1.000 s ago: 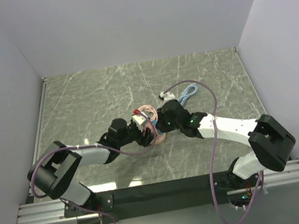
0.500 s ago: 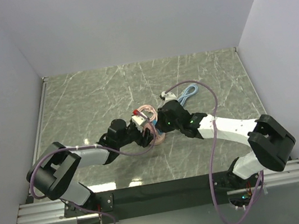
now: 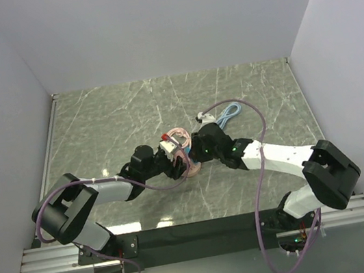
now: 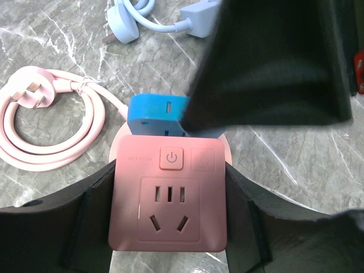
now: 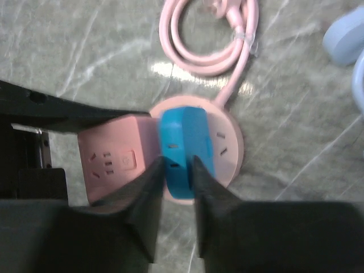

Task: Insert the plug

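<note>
The pink cube [image 4: 168,196] stands on the table with my left gripper [image 4: 169,187] shut on its two sides; its front face shows a power button and a socket. In the top view the cube [image 3: 191,169] sits mid-table between both grippers. The bright blue plug [image 5: 185,142] is pressed against the cube's round pink face [image 5: 230,145], and my right gripper [image 5: 177,170] is opening around it. The plug also shows behind the cube in the left wrist view [image 4: 154,114], partly hidden by the right gripper's dark body [image 4: 273,62]. How deep its pins sit is hidden.
The cube's pink cord [image 4: 51,133] lies coiled just beyond it, with its own pink plug [image 4: 31,94]. The pale-blue power strip [image 5: 347,34] and its pale cord [image 3: 230,111] lie farther back right. A purple cable [image 3: 259,166] loops over the right arm.
My right gripper has started to open around the blue plug. The left gripper and the cube have stayed put.
</note>
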`<state>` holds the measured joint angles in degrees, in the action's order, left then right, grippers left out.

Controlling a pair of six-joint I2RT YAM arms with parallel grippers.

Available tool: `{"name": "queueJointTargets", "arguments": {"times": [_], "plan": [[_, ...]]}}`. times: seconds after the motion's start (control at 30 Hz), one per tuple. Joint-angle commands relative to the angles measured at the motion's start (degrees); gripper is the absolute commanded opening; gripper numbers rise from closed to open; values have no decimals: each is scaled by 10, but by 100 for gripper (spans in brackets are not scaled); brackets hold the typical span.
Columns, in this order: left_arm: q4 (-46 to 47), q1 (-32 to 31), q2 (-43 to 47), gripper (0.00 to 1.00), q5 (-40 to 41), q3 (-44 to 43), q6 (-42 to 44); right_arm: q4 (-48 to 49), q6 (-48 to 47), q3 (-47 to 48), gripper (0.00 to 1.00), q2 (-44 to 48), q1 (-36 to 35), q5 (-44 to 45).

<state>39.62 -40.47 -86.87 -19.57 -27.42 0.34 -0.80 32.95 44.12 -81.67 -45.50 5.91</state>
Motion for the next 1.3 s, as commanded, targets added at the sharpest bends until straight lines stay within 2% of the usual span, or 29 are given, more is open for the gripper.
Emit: {"name": "queueJointTargets", "arguments": {"times": [0.0,0.07,0.1,0.17,0.2,0.23,0.27,0.6,0.8,0.93,0.97,1.03,1.07,1.17,1.27], "plan": [[-9,0,6,38,-1,10,-27,-165,-8,-42,37,-24,-6,-7],[-4,-1,12,47,-1,14,-28,-170,-14,-34,40,-7,-6,3],[-2,0,20,57,-2,18,-29,-169,-15,-26,41,-1,-6,5],[2,0,40,69,-3,22,-29,-158,-23,-18,46,27,-6,0],[6,-1,48,84,-3,27,-31,-156,-25,-15,47,36,-6,-1],[6,-1,56,87,-5,29,-32,-157,-31,-11,47,54,-6,7],[6,-1,72,99,-6,31,-34,-160,-32,-4,50,62,-7,13],[-13,0,158,99,10,41,-46,-185,-53,38,54,153,-2,70],[-45,22,234,99,109,20,-89,-151,-75,45,57,189,34,98],[-45,119,263,100,88,6,-153,-58,-91,13,57,235,123,52],[-46,170,261,100,65,-3,-186,-41,-93,-2,57,242,142,44],[-40,222,254,99,42,-11,-215,-4,-97,-14,57,258,172,33],[-35,268,240,99,34,-19,-244,7,-98,-24,57,264,200,30],[-49,338,218,100,21,-35,-283,46,-97,-42,57,278,255,14],[-46,366,240,99,62,-22,-289,81,-93,-63,57,300,294,5]]}}
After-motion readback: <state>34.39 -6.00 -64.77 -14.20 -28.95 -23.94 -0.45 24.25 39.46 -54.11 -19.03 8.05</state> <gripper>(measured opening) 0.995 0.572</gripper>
